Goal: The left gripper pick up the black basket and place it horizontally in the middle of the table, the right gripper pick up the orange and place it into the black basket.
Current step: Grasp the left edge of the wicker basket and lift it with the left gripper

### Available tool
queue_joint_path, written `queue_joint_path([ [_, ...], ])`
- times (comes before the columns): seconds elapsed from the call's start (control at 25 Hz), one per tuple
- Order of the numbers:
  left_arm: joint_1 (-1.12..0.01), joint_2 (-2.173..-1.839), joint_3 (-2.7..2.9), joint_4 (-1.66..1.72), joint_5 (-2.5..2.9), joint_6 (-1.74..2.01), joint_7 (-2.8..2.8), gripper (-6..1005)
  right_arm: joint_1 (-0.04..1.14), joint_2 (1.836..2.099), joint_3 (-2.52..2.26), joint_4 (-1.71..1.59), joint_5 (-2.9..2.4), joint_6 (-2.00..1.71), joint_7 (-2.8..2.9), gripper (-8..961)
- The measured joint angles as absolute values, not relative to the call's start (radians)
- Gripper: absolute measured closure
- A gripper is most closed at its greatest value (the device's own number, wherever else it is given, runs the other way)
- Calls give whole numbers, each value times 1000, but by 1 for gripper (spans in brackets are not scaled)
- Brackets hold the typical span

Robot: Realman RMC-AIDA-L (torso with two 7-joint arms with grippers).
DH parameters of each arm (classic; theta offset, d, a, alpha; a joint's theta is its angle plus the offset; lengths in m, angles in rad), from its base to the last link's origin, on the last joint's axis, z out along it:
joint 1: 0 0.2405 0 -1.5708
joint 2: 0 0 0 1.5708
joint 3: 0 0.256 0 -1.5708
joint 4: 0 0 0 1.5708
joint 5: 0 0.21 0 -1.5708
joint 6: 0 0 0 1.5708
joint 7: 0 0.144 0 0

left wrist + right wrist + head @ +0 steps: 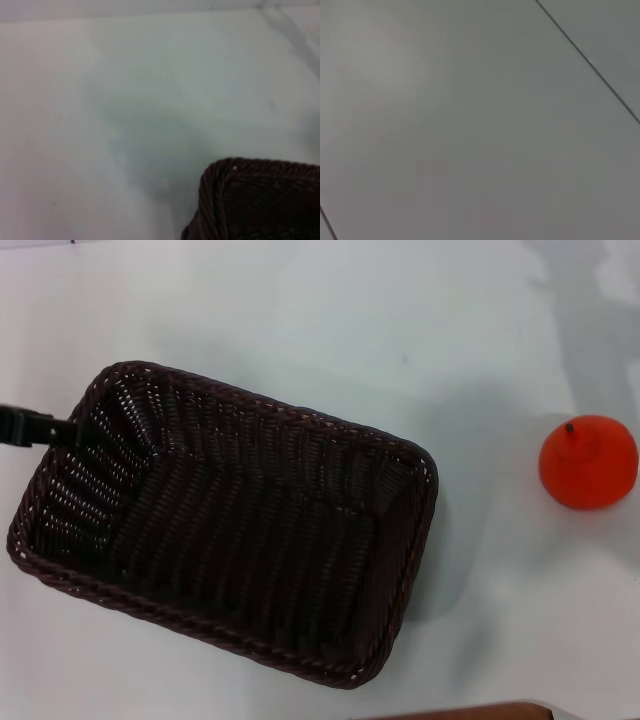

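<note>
The black basket [240, 530] lies at an angle on the white table [300, 310], left of centre in the head view, open side up and empty. My left gripper [68, 428] comes in from the left edge and is open at the rim of the basket's left end wall. One corner of the basket [260, 200] shows in the left wrist view. The orange [588, 462] sits on the table at the right, a good way from the basket, stem up. My right gripper is out of view; the right wrist view shows only a plain grey surface.
A brown edge [470, 712] shows at the bottom of the head view. Bare tabletop lies between the basket and the orange and behind the basket. Soft shadows fall on the table at the far right [590, 300].
</note>
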State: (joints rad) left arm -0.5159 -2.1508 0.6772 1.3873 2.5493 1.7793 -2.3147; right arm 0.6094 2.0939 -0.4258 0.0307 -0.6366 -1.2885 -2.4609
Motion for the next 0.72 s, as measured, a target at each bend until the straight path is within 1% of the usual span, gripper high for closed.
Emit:
queue_joint_path([
  [0.2, -516, -2159, 724, 1381, 2600, 1760, -2323, 243, 609, 2092, -418, 31, -637, -1270, -2442, 190],
  [0.64, -510, -2160, 789, 1374, 2641, 1747, -2338, 252, 608, 2092, -415, 31, -637, -1261, -2438, 189],
  [0.72, -508, -2160, 788, 1374, 2638, 1747, -2338, 372, 607, 2092, -416, 31, -637, -1261, -2438, 190],
])
